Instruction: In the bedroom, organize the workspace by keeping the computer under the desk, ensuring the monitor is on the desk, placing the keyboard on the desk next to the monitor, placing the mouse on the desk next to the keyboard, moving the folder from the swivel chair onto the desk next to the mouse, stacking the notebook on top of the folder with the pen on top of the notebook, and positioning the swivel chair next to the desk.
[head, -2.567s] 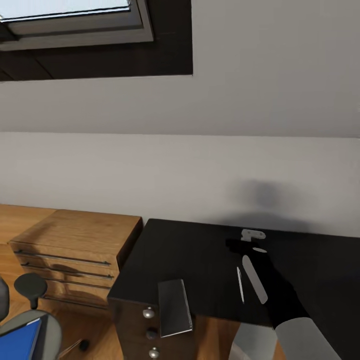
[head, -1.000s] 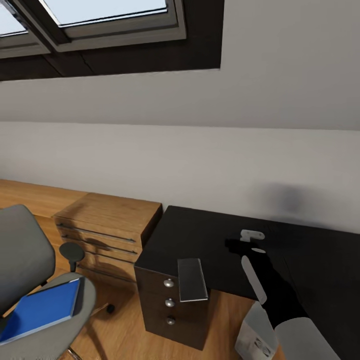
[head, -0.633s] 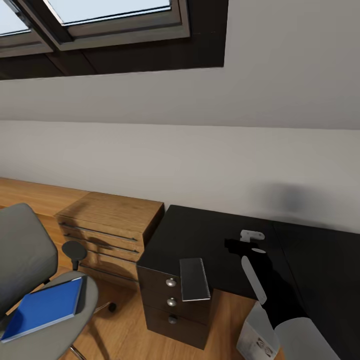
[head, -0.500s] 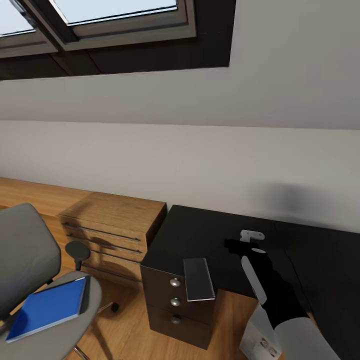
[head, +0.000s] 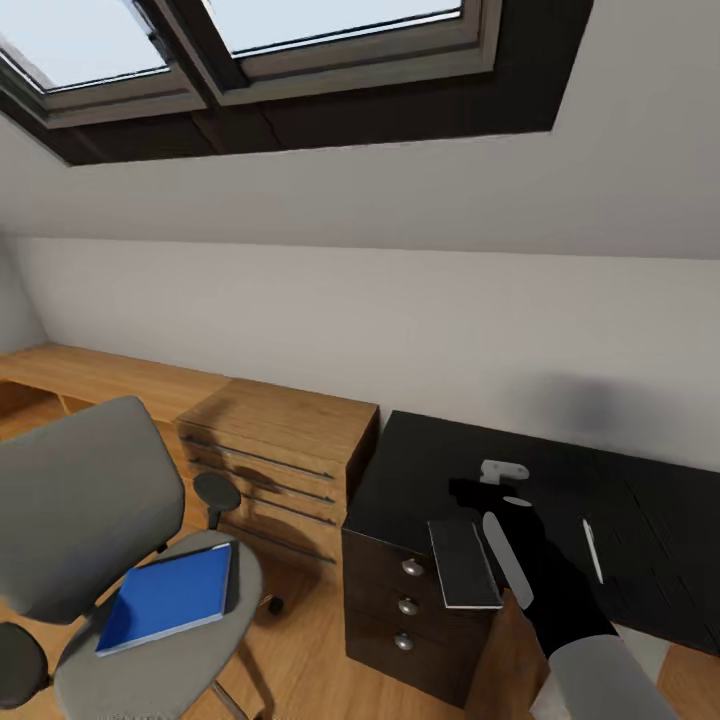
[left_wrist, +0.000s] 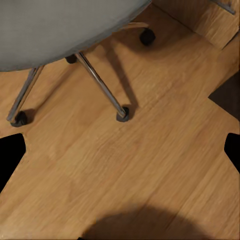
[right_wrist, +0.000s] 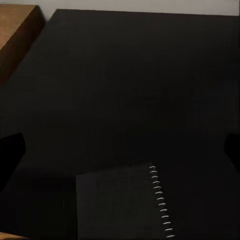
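The swivel chair (head: 80, 510) stands at the left, grey, with the blue folder (head: 165, 598) flat on its seat. Right of it is the black desk (head: 420, 465). The dark grey notebook (head: 463, 563) lies at the desk's front edge above the drawers, and the thin white pen (head: 592, 550) lies further right. My right gripper (head: 478, 490) hovers over the desk top just behind the notebook (right_wrist: 120, 200), open (right_wrist: 120, 150) and holding nothing. My left gripper (left_wrist: 120, 155) is open above the wooden floor near the chair's chrome base (left_wrist: 102, 87).
A light wooden drawer chest (head: 285, 440) stands against the wall between chair and desk. The desk's black three-drawer unit (head: 405, 605) faces the chair. A low wooden ledge (head: 90, 370) runs along the wall at left, under skylight windows (head: 250, 40).
The camera has moved, so the whole picture slid right: more of the chair shows, the folder is fully in view and the pen reappears. My right arm keeps its pose over the desk.
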